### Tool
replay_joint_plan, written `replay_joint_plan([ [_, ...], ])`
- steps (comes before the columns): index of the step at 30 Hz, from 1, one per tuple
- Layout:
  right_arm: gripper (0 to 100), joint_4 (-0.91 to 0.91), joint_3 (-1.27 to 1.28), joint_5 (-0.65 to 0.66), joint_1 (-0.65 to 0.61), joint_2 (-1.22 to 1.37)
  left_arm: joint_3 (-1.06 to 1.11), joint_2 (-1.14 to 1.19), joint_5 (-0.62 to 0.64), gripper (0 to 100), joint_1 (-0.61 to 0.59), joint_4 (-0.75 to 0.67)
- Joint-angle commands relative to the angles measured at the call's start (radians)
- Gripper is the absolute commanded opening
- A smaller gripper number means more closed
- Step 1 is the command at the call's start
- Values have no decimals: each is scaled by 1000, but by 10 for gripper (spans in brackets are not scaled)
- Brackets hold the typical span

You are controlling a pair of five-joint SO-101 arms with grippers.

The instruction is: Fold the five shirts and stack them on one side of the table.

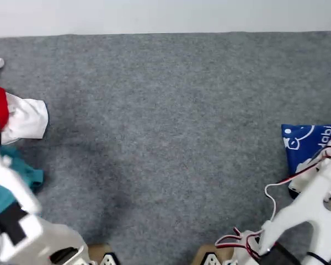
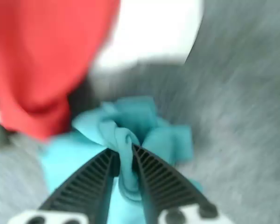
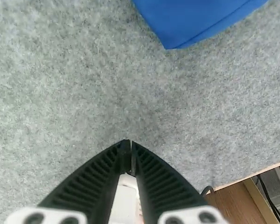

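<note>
Left gripper pinching a crumpled teal cloth shirt at eight o'clock.
Right gripper hangs closed and empty near the folded blue printed shirt at four o'clock.

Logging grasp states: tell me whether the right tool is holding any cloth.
No, the right tool is shut on nothing above the grey mat, apart from the blue shirt.
</note>
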Motion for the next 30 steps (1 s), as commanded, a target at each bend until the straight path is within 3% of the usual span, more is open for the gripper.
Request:
replay_joint_plan([
  [1,12,39,-5,9,16,-44,-191,-158,107,2,239,43],
  [7,11,41,-5,9,16,-44,-412,-184,269,3,643,40],
  [11,11,41,-5,9,16,-45,-473,-146,316,3,749,44],
  [13,11,41,-5,9,16,-45,-453,-110,327,3,733,48],
  [17,11,41,-5,6,13,-45,-262,31,319,5,580,60],
  [21,14,41,-5,6,10,-45,-77,250,232,32,423,-12],
  [25,15,39,-5,9,8,-44,-84,414,186,191,318,-25],
  [30,15,38,-5,9,8,-42,-168,486,84,199,285,52],
])
